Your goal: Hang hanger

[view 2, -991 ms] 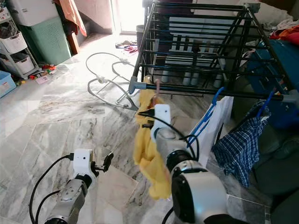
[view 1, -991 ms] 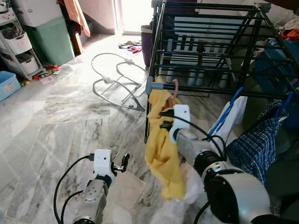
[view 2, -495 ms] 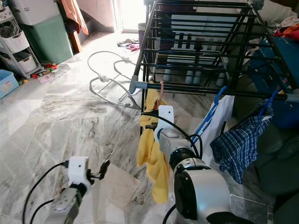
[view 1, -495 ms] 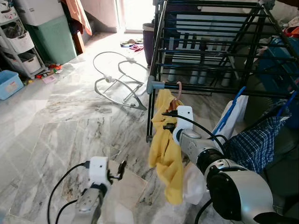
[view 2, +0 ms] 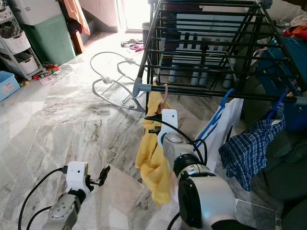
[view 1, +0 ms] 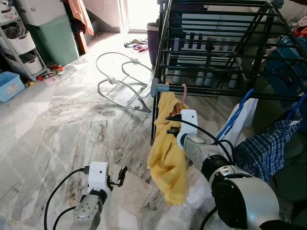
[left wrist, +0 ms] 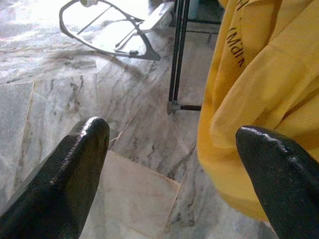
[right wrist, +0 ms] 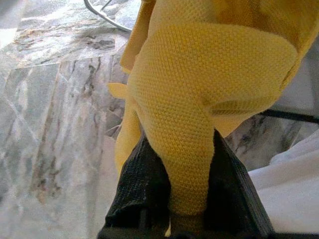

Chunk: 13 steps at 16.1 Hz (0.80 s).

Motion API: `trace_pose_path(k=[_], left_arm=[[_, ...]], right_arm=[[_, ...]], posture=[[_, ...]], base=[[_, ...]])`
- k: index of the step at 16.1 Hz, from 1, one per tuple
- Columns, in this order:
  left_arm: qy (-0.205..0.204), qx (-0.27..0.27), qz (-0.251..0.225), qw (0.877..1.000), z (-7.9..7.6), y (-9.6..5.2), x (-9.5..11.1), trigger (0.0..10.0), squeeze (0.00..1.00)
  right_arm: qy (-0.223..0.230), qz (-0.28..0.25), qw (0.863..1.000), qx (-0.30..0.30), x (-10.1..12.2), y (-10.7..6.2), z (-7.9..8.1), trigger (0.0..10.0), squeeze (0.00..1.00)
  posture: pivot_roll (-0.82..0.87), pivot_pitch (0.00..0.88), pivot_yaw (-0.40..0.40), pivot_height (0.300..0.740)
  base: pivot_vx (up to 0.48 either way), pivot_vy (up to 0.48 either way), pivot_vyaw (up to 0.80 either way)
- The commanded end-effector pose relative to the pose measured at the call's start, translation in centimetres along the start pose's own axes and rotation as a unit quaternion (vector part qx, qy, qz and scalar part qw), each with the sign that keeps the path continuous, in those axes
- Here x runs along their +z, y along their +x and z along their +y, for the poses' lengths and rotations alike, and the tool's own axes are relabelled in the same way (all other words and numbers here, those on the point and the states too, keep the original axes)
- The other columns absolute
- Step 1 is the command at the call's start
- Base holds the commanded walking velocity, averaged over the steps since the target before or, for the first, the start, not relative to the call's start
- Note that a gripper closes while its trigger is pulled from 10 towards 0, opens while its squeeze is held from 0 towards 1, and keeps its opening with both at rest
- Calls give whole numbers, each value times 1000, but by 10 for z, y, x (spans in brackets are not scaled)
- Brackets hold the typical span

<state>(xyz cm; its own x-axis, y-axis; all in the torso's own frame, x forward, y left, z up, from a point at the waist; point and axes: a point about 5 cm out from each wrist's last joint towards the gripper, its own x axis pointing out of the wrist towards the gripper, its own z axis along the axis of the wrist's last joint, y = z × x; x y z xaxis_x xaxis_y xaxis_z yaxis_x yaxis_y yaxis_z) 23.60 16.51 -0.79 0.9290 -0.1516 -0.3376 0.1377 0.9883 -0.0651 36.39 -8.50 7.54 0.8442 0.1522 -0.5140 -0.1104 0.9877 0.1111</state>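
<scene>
A yellow shirt [view 1: 165, 158] hangs from a pink hanger whose hook [view 1: 183, 92] is at the front rail [view 1: 216, 92] of the black drying rack, close to its left corner. I cannot tell whether the hook rests on the rail. My right gripper [view 1: 171, 123] is just under the hook, shut on the shirt's cloth [right wrist: 199, 124], which is pinched between its black fingers [right wrist: 142, 184]. Well above the marble floor, my left gripper [view 1: 120, 176] is open and holds nothing; the shirt [left wrist: 259, 99] hangs in front of it.
A blue plaid shirt [view 1: 266, 146] and a white garment [view 1: 235, 122] hang on blue hangers further right on the same rail. A metal bouncer frame [view 1: 120, 81] lies on the floor left of the rack. A green bin [view 1: 55, 38], shelves and a blue box [view 1: 9, 86] stand far left.
The shirt's lower part has swung to the left. My right gripper has stayed by the rail's left corner, and the left gripper has stayed well above the floor and open.
</scene>
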Motion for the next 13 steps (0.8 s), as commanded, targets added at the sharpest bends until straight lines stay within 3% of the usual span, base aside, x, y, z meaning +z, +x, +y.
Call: trace_pose_path(k=[1,2,5,13], left_arm=[[6,1,0,1000,2,-2,2,10000,0],[6,0,1,1000,1,-2,2,10000,0],[9,-4,1,1000,0,1,5,10000,0],[19,-2,3,1000,5,4,8,10000,0]], right_arm=[[-10,28,1000,6,-17,0,3,10000,976],[-18,27,999,7,-18,0,3,10000,1000],[-106,6,994,23,-17,-1,9,10000,1000],[-149,-56,987,1,-6,-3,-10,10000,1000]], posture=[[31,67,12,740],[31,67,14,740],[32,65,16,740],[-4,47,26,740]], base=[[0,0,0],[0,0,0],[0,0,0],[0,0,0]])
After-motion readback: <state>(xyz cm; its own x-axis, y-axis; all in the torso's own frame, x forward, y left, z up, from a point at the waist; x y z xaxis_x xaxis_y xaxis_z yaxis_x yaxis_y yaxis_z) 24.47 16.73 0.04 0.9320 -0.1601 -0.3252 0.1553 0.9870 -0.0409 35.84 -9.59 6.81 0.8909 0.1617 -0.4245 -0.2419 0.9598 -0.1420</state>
